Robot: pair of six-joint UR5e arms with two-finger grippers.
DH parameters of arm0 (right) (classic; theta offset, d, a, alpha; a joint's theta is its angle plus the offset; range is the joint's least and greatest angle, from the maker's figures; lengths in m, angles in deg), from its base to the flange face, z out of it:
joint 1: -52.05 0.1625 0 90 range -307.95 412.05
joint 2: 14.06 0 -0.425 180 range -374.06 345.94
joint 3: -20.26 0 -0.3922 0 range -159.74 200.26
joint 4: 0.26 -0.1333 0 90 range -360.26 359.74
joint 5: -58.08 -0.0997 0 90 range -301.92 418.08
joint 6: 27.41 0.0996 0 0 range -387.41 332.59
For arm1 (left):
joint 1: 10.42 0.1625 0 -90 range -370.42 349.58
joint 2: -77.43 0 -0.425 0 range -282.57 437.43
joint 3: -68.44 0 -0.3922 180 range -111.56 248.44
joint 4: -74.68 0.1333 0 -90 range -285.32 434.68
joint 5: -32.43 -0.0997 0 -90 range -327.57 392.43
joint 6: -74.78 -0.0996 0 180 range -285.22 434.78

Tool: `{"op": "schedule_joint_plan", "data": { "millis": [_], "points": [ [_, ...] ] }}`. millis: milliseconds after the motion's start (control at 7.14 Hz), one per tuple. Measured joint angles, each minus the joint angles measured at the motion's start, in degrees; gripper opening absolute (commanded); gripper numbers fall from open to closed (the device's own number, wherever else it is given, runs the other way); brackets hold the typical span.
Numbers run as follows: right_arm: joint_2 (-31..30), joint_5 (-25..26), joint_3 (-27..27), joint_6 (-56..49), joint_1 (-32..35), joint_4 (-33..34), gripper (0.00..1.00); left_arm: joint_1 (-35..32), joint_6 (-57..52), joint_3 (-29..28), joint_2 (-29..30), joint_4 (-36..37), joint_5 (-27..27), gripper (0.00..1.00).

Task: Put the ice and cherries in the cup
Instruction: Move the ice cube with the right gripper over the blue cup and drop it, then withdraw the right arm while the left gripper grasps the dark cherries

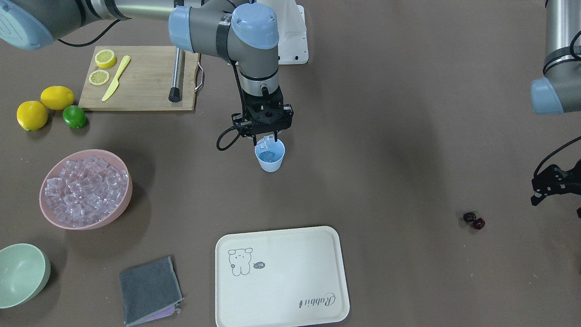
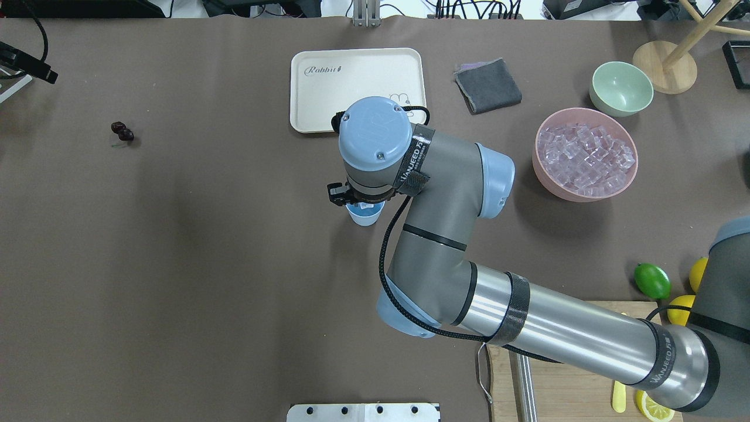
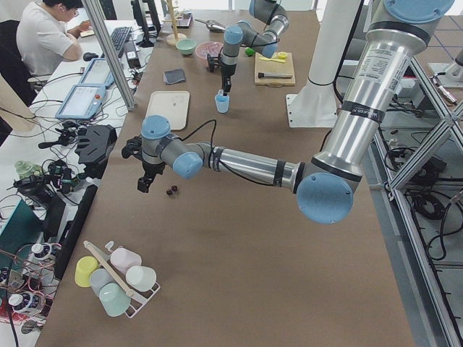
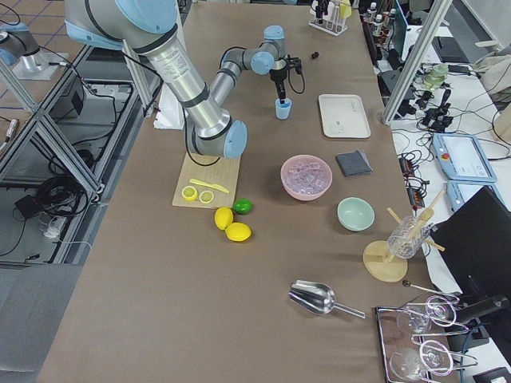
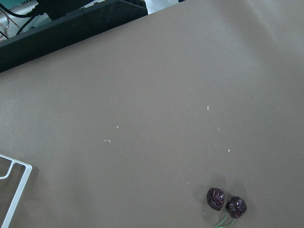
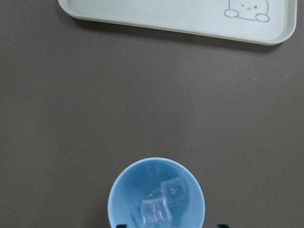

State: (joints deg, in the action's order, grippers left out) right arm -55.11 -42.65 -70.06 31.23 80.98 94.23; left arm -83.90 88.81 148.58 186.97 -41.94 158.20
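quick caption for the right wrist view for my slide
Right wrist view: light blue cup holding a few ice cubes, cream tray beyond it on the brown table.

cream tray [image 1: 295, 281], grey cloth [image 1: 150, 290], lime [image 1: 74, 116], wooden board [image 1: 145, 86]

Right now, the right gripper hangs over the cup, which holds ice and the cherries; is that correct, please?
Not quite: the cherries are not in the cup. They lie on the table, far from it, as the exterior front-facing view shows. The right gripper does hang over the cup, and the cup holds ice.
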Motion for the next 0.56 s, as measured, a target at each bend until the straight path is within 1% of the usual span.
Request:
{"op": "schedule_joint_plan", "data": {
  "millis": [140,280,420,561],
  "points": [
    [0.0,0.0,0.0,-0.2,0.0,0.0,0.92,0.1,0.2,-0.1,0.3,0.1,0.0,0.98],
    [0.0,0.0,-0.1,-0.5,0.3,0.0,0.96,0.2,0.4,-0.3,0.8,0.3,0.0,0.98],
    [0.0,-0.7,-1.0,-1.0,1.3,0.1,0.97,0.9,0.5,-1.4,2.0,0.5,-0.1,0.98],
    [-1.3,-2.9,-3.8,-1.5,4.4,0.3,0.98,2.3,0.9,-3.6,3.1,-0.1,-0.1,0.98]
  ]
}}
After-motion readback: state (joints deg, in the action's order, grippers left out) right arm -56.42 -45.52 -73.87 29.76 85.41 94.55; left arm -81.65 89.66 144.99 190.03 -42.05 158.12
